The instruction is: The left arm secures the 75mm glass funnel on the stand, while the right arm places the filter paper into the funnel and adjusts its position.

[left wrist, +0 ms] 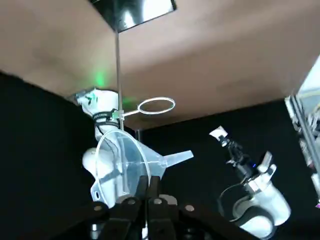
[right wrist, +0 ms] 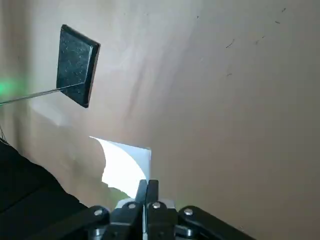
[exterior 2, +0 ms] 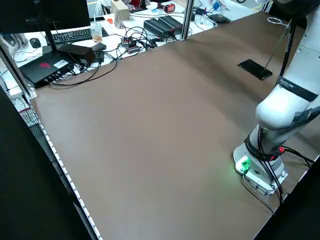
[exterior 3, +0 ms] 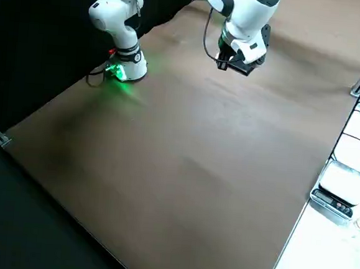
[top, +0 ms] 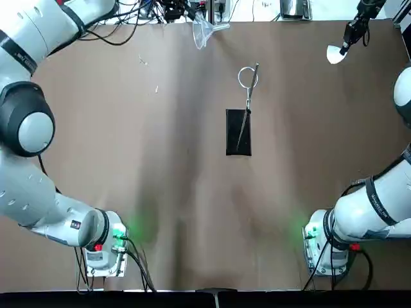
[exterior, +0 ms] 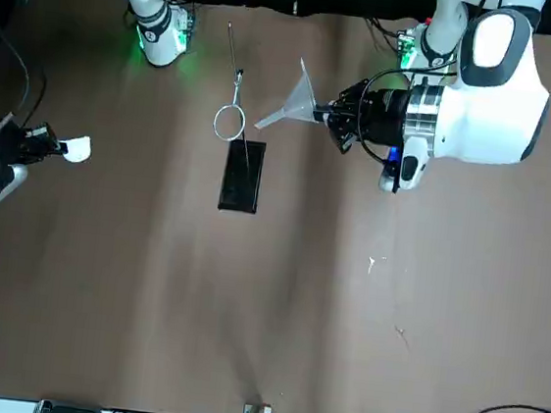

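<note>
So the top view misses it, but both wrist cams show each gripper pinched closed: left gripper point(left wrist: 148, 182) on the funnel point(left wrist: 125, 162), right gripper point(right wrist: 148, 185) on the filter paper point(right wrist: 125, 165).

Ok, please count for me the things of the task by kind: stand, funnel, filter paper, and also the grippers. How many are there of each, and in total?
Stand: 1
Glass funnel, held by the left gripper: 1
Filter paper, held by the right gripper: 1
Grippers, left and right: 2
Total: 5
</note>
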You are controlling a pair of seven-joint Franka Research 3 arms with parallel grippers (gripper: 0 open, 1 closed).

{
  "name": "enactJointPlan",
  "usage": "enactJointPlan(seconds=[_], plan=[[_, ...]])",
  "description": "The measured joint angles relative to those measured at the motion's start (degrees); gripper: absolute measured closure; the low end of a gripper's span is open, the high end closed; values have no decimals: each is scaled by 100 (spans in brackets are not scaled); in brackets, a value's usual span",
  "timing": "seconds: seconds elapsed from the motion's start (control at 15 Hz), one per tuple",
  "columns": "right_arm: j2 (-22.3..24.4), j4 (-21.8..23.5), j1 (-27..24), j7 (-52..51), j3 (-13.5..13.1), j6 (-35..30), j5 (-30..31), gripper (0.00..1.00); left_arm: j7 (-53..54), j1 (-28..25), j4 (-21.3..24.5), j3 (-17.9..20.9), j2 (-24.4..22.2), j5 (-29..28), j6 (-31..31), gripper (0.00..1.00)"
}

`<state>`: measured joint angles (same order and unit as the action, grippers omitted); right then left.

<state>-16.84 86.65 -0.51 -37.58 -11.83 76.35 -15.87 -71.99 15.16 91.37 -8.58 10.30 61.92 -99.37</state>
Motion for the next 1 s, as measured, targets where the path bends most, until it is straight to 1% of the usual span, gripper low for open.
enactJointPlan(seconds=[0.4, 0.67, 0.73, 1.0], plan=[[0, 1, -17, 0, -5, 0, 1, 99, 2446, 16, -13, -38, 0, -118, 251, 98], [0, 1, -26, 0, -6, 0, 2, 99, 4251, 16, -49, -38, 0, -190, 467, 98], [0, 1, -34, 0, -6, 0, 3, 99, 5112, 16, -54, -37, 0, -268, 505, 98], [0, 2, -56, 0, -8, 0, 4, 99, 6703, 11, -60, -31, 0, -288, 508, 98]])
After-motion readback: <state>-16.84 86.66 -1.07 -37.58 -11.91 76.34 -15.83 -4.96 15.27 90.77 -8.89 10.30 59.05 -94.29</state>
